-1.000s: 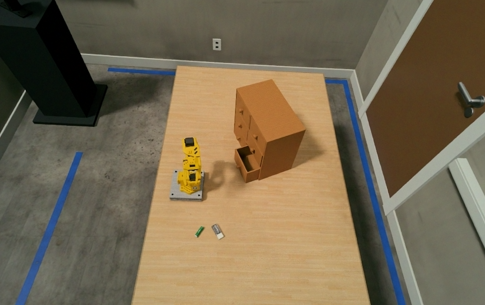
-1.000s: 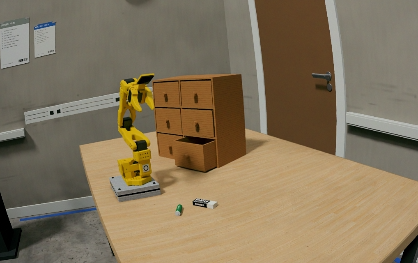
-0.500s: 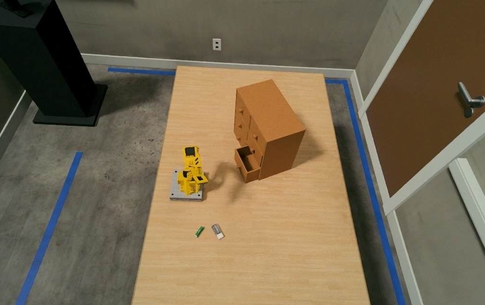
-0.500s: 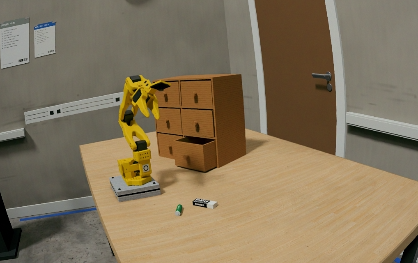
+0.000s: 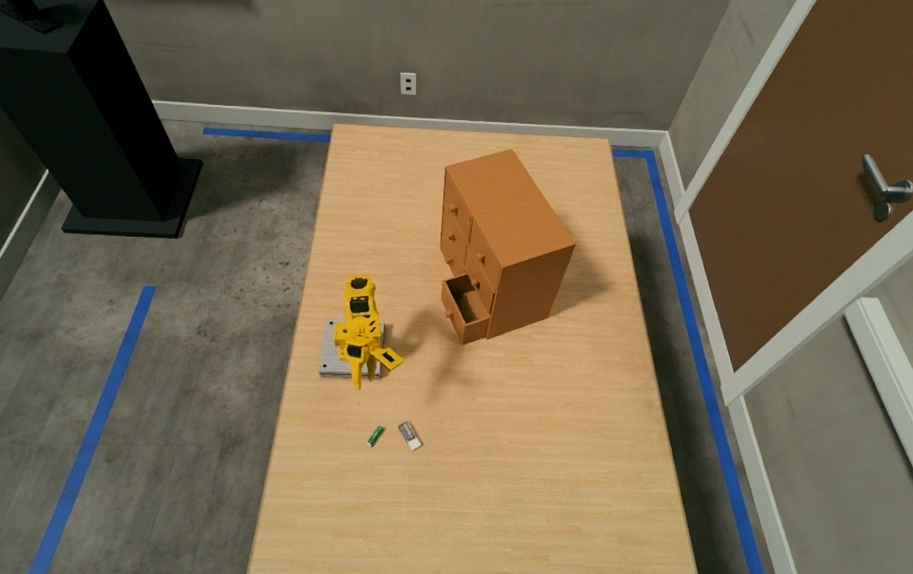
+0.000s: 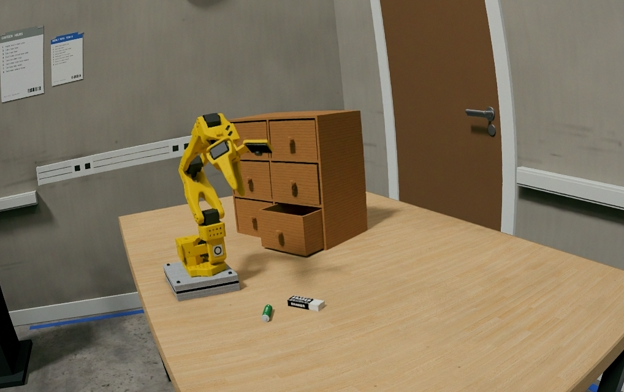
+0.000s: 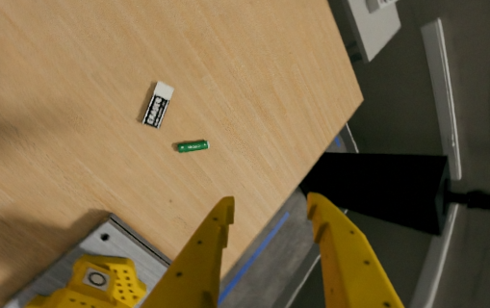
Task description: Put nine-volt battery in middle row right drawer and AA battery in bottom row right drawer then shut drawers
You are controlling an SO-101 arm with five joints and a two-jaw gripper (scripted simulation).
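The green AA battery [image 5: 374, 436] [image 6: 266, 313] [image 7: 193, 146] lies on its side on the table. My gripper [image 5: 364, 385] [image 6: 239, 190] [image 7: 270, 204] is open and empty, high above the table near the arm's base. The chest [image 5: 527, 291] [image 6: 344, 180] has three rows of two drawers. The right drawer of the bottom row [image 5: 472, 331] [image 6: 282, 236] is pulled out, and the part of its inside that shows is empty. The right drawer of the middle row [image 5: 474, 276] [image 6: 295, 182] is shut. No nine-volt battery is in view.
A black and white eraser [image 5: 409, 435] [image 6: 306, 303] [image 7: 158, 105] lies beside the AA battery. The arm's grey base plate [image 5: 332, 363] [image 6: 207, 290] [image 7: 137, 245] stands by the table's left edge. The other drawers look shut. A dark pedestal stands beyond the table.
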